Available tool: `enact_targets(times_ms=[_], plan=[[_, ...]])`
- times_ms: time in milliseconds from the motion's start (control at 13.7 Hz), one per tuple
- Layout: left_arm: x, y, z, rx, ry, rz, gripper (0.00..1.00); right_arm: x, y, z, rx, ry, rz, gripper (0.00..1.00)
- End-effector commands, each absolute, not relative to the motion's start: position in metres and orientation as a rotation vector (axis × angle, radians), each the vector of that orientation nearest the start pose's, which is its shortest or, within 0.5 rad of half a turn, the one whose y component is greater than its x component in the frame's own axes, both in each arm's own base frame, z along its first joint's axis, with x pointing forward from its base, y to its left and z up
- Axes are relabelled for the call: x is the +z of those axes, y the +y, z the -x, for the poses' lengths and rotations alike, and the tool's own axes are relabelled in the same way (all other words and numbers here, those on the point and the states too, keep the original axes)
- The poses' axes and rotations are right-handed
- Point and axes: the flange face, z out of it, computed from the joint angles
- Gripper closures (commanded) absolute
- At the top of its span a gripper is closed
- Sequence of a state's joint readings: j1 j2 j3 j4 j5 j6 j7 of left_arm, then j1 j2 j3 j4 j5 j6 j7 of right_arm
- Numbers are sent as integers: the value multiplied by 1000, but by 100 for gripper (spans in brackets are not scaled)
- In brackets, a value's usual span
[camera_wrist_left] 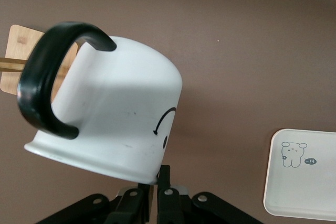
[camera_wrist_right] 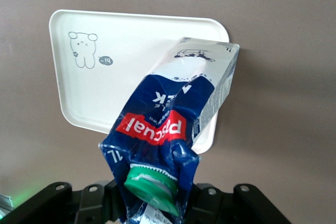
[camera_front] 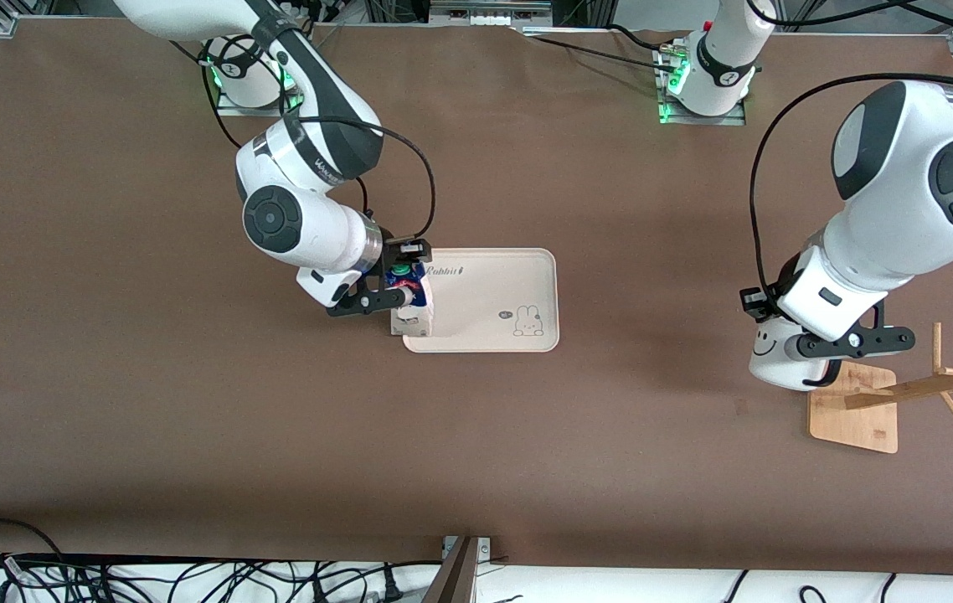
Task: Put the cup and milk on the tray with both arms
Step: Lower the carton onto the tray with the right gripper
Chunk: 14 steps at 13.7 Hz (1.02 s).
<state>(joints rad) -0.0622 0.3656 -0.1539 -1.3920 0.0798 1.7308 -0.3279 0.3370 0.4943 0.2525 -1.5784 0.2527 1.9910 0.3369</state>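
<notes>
Milk (camera_front: 411,295) sits pinched in the jaws of the right gripper (camera_front: 397,293), which hangs over the edge of the tray (camera_front: 493,293) at the right arm's end. The right arm (camera_front: 301,209) reaches from its base down toward the middle of the table (camera_front: 476,452), with the wrist bent so that the gripper points steeply down at the tray's edge. In the right wrist view the carton (camera_wrist_right: 173,124) tilts away from the gripper: the green cap (camera_wrist_right: 149,181) is the part closest to the jaws, and the pale lower end reaches out over the tray's corner. The jaws close on the crumpled blue top of the carton, just beside the cap. Whether the carton's base touches the tray cannot be told.

The left arm (camera_front: 904,201) bends sharply at the elbow, with its wrist lowered toward the left arm's end of the table. The left gripper (camera_front: 807,347) holds the cup (camera_front: 778,356) by the rim, the jaws pressed onto the wall of the mug. In the left wrist view the cup (camera_wrist_left: 115,119) lies tilted, rim toward the jaws, with the black handle (camera_wrist_left: 47,82) uppermost and the smiley face on its side. The cup is over the table just beside the wooden stand (camera_front: 862,406), well apart from the tray.
</notes>
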Motion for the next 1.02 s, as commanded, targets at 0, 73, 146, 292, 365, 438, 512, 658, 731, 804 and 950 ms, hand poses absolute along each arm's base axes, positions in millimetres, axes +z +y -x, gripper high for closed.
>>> enact_targets(times_ms=[0,73,146,292,365,438,512,658,731,804,950], plan=[[506,-118,-663,23,-161,3082,100,364,389,-575,284,-202,2824,91],[505,-119,-663,25,-161,3081,100,364,393,-574,284,-209,2820,91],[506,-119,-663,23,-161,3082,100,364,403,-568,289,-232,2811,91],[507,-119,-663,25,-159,3081,100,346,408,-568,307,-229,2804,91],[508,-119,-662,22,-158,3080,100,336,410,-569,322,-211,2793,91],[509,-119,-662,25,-158,3079,100,324,412,-569,339,-188,2785,91],[507,-118,-660,50,-159,3076,100,317,412,-569,351,-177,2785,91],[506,-119,-659,65,-157,3072,100,311,411,-567,399,-155,2764,91],[506,-119,-659,68,-157,3071,100,307,411,-564,419,-139,2763,91],[506,-120,-658,68,-155,3072,100,304,410,-562,456,-125,2770,91],[506,-120,-658,68,-155,3072,100,303,406,-562,481,-115,2779,1]])
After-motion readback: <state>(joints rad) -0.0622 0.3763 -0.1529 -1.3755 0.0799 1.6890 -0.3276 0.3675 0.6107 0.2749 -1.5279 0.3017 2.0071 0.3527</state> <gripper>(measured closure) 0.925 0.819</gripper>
